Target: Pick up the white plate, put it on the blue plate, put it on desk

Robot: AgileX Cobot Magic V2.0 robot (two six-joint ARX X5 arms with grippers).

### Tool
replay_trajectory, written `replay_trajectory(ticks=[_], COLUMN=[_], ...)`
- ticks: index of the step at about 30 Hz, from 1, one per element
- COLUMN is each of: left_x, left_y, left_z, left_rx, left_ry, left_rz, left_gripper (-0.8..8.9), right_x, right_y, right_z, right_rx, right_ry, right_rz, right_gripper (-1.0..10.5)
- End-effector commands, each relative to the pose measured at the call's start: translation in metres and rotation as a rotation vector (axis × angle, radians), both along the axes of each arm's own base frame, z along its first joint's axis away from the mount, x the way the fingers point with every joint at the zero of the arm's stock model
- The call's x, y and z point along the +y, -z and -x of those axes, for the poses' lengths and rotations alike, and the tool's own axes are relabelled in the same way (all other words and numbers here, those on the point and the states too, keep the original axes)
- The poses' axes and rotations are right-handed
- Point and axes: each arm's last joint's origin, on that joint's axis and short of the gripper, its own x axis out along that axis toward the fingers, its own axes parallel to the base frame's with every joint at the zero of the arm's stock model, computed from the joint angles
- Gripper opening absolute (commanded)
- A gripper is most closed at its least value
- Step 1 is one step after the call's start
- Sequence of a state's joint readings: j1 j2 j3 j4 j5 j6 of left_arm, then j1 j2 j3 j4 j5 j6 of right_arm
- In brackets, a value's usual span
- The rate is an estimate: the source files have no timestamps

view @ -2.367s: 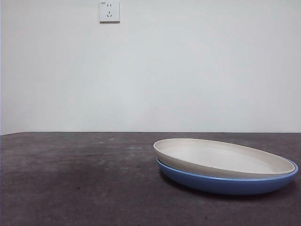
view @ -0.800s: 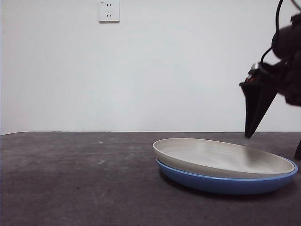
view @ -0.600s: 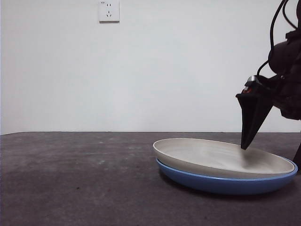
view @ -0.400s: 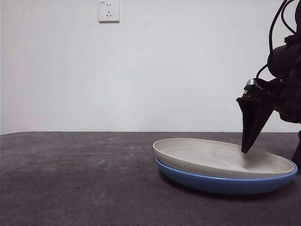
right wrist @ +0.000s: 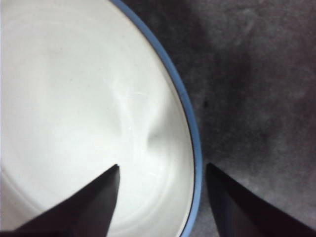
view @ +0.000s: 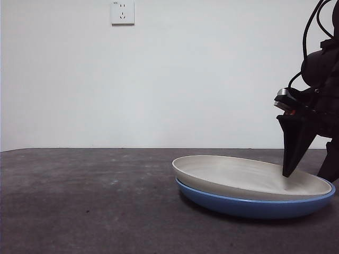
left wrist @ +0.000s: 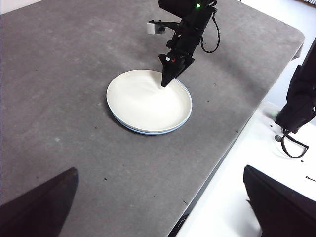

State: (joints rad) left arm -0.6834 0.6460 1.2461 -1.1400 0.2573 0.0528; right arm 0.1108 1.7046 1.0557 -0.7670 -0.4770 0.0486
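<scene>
Cream white plate [view: 249, 177] sat nested in the blue plate [view: 254, 206] on the grey desk [view: 85, 201]. The right tool [right wrist: 160, 173] was spread open at the white plate's rim, one jaw tip over its inside, the other outside over the desk, straddling both rims. The left tool [left wrist: 158, 207] hung well apart from the plates, jaws wide open, holding nothing.

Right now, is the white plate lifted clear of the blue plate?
No, the white plate sits nested in the blue plate, while the open right gripper straddles their rims.
</scene>
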Motion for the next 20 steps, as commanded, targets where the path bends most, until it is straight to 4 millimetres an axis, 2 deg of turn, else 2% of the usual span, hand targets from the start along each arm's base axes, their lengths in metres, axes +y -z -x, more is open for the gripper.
replay_trajectory(ticks=[1,6,20], left_x=[-0.0007,-0.0007,-0.0007], left_y=[-0.0036,-0.0036,-0.0036], left_z=[-0.0003,-0.0003,-0.0003], left_rx=[-0.014,-0.014,-0.014], left_ry=[0.004,0.003,0.004], left_rz=[0.01,0.01,0.01], left_gripper=[6.26,6.26,6.26], right_x=[0.0012,0.0009,0.0007], right_y=[0.0047,0.0049,0.0051], right_z=[-0.0024,-0.0027,-0.003], right_rx=[0.009,0.005,0.002], right_ry=[-0.013,-0.012,-0.01], right_rz=[-0.002,0.009,0.018], right_gripper=[2.3,2.2,0.3])
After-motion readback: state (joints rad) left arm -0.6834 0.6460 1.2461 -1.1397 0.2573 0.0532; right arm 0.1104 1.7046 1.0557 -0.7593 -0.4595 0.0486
